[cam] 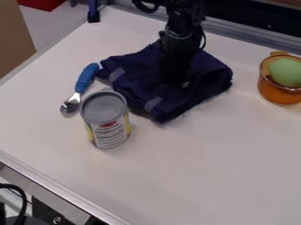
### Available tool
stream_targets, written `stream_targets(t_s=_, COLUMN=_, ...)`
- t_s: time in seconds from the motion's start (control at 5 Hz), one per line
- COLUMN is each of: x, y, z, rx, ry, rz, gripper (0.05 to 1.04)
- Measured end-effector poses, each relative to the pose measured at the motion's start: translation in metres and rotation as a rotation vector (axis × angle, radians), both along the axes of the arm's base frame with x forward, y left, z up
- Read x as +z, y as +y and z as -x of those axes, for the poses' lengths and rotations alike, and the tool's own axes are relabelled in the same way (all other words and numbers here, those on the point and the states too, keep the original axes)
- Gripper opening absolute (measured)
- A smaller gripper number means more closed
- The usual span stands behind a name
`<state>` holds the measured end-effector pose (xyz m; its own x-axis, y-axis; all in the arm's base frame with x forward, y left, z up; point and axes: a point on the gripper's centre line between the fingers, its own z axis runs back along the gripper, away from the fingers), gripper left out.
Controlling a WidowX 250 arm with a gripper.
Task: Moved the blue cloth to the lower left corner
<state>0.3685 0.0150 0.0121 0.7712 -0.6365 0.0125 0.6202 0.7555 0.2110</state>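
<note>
Clearly, one can (pixel 104 119) stands upright on the one table (pixel 206 180), and everything else can be placed from it. One dark blue cloth (pixel 206 77) lies rumpled behind the can and off to its right, on the tabletop, with two paler patches on the side facing the can. Whether can and cloth touch is hard to say; they sit very close.

One black arm (pixel 182 28) hangs over the cloth, and its one pincer (pixel 176 81) is down at the cloth's middle, behind and to the right of the can. Black against dark blue, the pincer blends in, so it cannot be told how far open it is, or whether it grips the cloth or merely rests there.

One spoon (pixel 86 79) with a blue handle lies behind the can and to its left, bowl end toward the can, handle end near the cloth. Well apart from the can, farther back on the right, one orange cup (pixel 273 93) holds one green ball (pixel 286 72).
</note>
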Motion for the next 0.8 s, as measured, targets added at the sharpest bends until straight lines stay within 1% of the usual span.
stream_targets(t_s=0.2, x=0.001, y=-0.003, z=0.003, rx=-0.047, ry=-0.016, rz=0.014, gripper=0.062)
stream_targets(t_s=0.4, x=0.002, y=-0.011, z=0.007, rx=-0.059, ry=0.008, rz=0.046, gripper=0.062)
stream_targets(t_s=0.6, x=0.002, y=-0.03, z=0.017, rx=-0.105, ry=0.033, rz=0.056, gripper=0.061)
stream_targets(t_s=0.8, x=0.002, y=-0.041, z=0.024, rx=-0.127, ry=0.037, rz=0.07, gripper=0.061)
